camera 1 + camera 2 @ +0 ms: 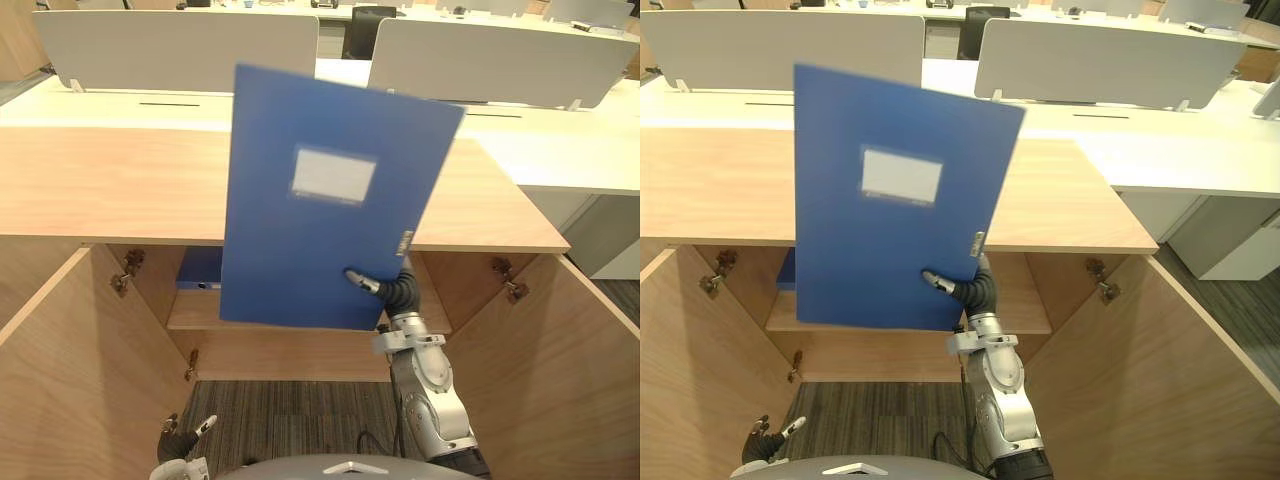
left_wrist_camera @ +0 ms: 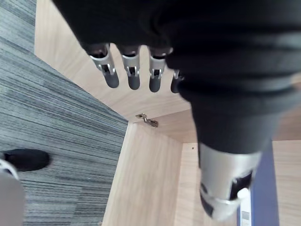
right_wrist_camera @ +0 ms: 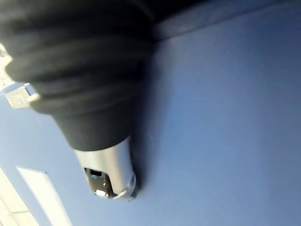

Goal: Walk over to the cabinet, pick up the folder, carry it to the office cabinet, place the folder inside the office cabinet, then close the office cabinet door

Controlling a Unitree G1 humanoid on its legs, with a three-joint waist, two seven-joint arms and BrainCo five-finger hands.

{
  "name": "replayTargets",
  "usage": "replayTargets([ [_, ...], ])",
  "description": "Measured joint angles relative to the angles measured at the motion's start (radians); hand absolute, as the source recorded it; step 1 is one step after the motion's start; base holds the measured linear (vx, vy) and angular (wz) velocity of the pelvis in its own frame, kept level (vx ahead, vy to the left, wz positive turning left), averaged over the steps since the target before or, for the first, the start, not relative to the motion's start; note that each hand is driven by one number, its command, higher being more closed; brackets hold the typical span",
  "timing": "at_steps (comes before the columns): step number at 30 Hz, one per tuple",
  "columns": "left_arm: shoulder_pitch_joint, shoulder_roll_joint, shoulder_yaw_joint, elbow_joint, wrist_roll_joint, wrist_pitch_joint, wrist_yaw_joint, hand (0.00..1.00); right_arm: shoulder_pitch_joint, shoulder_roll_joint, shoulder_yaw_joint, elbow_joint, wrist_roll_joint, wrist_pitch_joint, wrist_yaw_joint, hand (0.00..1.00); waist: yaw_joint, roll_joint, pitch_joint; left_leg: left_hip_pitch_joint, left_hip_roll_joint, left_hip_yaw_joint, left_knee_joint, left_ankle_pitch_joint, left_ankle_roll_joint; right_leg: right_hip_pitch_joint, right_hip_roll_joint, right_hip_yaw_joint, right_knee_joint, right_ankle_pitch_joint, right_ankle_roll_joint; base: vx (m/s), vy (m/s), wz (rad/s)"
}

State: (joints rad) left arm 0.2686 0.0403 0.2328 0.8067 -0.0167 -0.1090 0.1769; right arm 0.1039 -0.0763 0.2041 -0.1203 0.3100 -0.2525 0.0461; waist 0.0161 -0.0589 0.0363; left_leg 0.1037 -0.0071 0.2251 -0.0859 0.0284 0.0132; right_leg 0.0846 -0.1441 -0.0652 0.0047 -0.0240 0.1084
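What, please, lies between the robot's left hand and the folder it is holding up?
Nothing loose: in the left eye view, just carpet and the cabinet shelf separate the low left hand from the folder in the right hand.

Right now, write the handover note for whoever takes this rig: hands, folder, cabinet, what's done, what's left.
Right hand: shut on the blue folder, pinching it near its lower right corner with the thumb on the front face. The folder is upright, slightly tilted, in front of the open office cabinet.
Left hand: open, low by the left door, holding nothing.
The left door and right door are both open. A second blue folder lies on the shelf inside.
Done: folder picked up and brought to the cabinet.
Left: place it inside, release, close the doors.
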Motion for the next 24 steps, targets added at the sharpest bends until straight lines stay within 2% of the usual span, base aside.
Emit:
replayTargets([
  [4, -0.018, 0.037, -0.023, 0.080, 0.002, 0.006, -0.013, 0.00, -0.023, -0.070, 0.065, 0.031, -0.124, 0.012, 0.000, 1.00, -0.002, -0.004, 0.012, -0.020, 0.001, 0.002, 0.000, -0.001, -0.002, -0.019, 0.001, 0.004, -0.004, 0.002, -0.003, 0.00, 0.000, -0.01],
  [6, -0.021, 0.046, -0.038, 0.094, 0.002, 0.009, -0.018, 0.00, -0.047, -0.097, 0.099, 0.069, -0.170, 0.018, 0.009, 1.00, -0.001, 0.003, 0.021, -0.023, 0.002, 0.010, 0.000, -0.004, -0.005, -0.026, 0.003, 0.011, -0.005, 0.002, -0.003, 0.01, -0.001, -0.12],
  [8, -0.025, 0.053, -0.044, 0.121, 0.002, 0.010, -0.022, 0.00, -0.077, -0.129, 0.140, 0.117, -0.228, 0.022, 0.010, 1.00, 0.011, 0.006, 0.027, -0.036, 0.005, 0.025, 0.003, -0.007, -0.006, -0.049, 0.008, 0.028, -0.003, 0.004, -0.003, 0.03, -0.003, -0.19],
  [9, -0.035, 0.061, -0.057, 0.124, 0.003, 0.010, -0.032, 0.00, -0.103, -0.142, 0.158, 0.143, -0.267, 0.022, 0.010, 1.00, 0.012, 0.000, 0.043, -0.042, 0.006, 0.026, 0.007, -0.005, -0.003, -0.056, 0.010, 0.030, 0.005, 0.010, -0.001, 0.03, -0.008, -0.10],
  [10, -0.043, 0.065, -0.061, 0.126, 0.005, 0.010, -0.034, 0.00, -0.114, -0.150, 0.167, 0.153, -0.284, 0.023, 0.010, 1.00, 0.013, 0.008, 0.058, -0.048, 0.007, 0.027, 0.008, -0.004, -0.003, -0.065, 0.011, 0.030, 0.010, 0.010, -0.001, 0.01, -0.005, -0.06],
  [11, -0.064, 0.070, -0.071, 0.124, 0.019, 0.010, -0.039, 0.00, -0.147, -0.168, 0.185, 0.174, -0.313, 0.024, 0.010, 1.00, 0.013, -0.005, 0.081, -0.081, 0.012, 0.031, 0.049, -0.010, 0.004, -0.096, 0.010, 0.044, 0.037, 0.009, -0.002, -0.05, -0.011, -0.14],
  [12, -0.094, 0.078, -0.080, 0.120, 0.022, 0.009, -0.039, 0.00, -0.193, -0.177, 0.205, 0.192, -0.331, 0.029, 0.009, 1.00, 0.020, 0.006, 0.129, -0.160, 0.029, 0.036, 0.158, -0.055, 0.009, -0.147, 0.014, 0.055, 0.076, 0.006, -0.007, -0.07, -0.021, -0.13],
  [13, -0.111, 0.078, -0.081, 0.119, 0.022, 0.009, -0.039, 0.00, -0.216, -0.186, 0.212, 0.198, -0.346, 0.030, 0.007, 1.00, 0.018, 0.008, 0.146, -0.213, 0.042, 0.032, 0.226, -0.082, 0.010, -0.179, 0.018, 0.055, 0.097, 0.004, -0.008, -0.09, -0.048, -0.17],
  [14, -0.149, 0.077, -0.083, 0.117, 0.021, 0.009, -0.038, 0.00, -0.272, -0.209, 0.225, 0.220, -0.362, 0.030, 0.001, 1.00, 0.014, 0.024, 0.193, -0.300, 0.069, 0.020, 0.346, -0.121, 0.020, -0.236, 0.031, 0.058, 0.150, -0.002, -0.014, -0.13, -0.048, -0.12],
  [15, -0.185, 0.078, -0.084, 0.116, 0.021, 0.007, -0.038, 0.00, -0.316, -0.214, 0.228, 0.234, -0.400, 0.030, -0.006, 1.00, 0.016, 0.036, 0.241, -0.362, 0.084, 0.008, 0.423, -0.142, 0.024, -0.290, 0.038, 0.063, 0.206, -0.018, -0.010, -0.15, -0.036, -0.12],
  [16, -0.200, 0.078, -0.088, 0.116, 0.020, 0.007, -0.038, 0.00, -0.334, -0.222, 0.231, 0.239, -0.419, 0.030, -0.006, 1.00, 0.014, 0.043, 0.257, -0.396, 0.090, 0.001, 0.455, -0.151, 0.027, -0.321, 0.041, 0.064, 0.238, -0.027, -0.011, -0.24, 0.003, -0.01],
  [18, -0.242, 0.087, -0.106, 0.102, 0.018, -0.007, -0.038, 0.00, -0.388, -0.246, 0.263, 0.270, -0.458, 0.034, -0.013, 1.00, 0.016, 0.045, 0.308, -0.499, 0.103, -0.012, 0.554, -0.185, 0.023, -0.445, 0.042, 0.068, 0.378, -0.078, -0.009, -0.22, 0.017, 0.04],
  [22, -0.260, 0.095, -0.118, 0.046, 0.011, -0.013, -0.037, 0.00, -0.390, -0.247, 0.261, 0.292, -0.488, 0.051, -0.051, 1.00, 0.028, 0.050, 0.346, -0.677, 0.132, -0.033, 0.720, -0.249, 0.006, -0.636, 0.044, 0.073, 0.575, -0.151, -0.013, -0.18, 0.000, 0.02],
  [24, -0.271, 0.095, -0.119, 0.011, -0.002, -0.014, -0.037, 0.00, -0.388, -0.247, 0.259, 0.284, -0.503, 0.055, -0.062, 1.00, 0.031, 0.052, 0.369, -0.722, 0.140, -0.035, 0.756, -0.254, 0.004, -0.686, 0.045, 0.076, 0.620, -0.164, -0.023, -0.12, -0.014, -0.02],
])
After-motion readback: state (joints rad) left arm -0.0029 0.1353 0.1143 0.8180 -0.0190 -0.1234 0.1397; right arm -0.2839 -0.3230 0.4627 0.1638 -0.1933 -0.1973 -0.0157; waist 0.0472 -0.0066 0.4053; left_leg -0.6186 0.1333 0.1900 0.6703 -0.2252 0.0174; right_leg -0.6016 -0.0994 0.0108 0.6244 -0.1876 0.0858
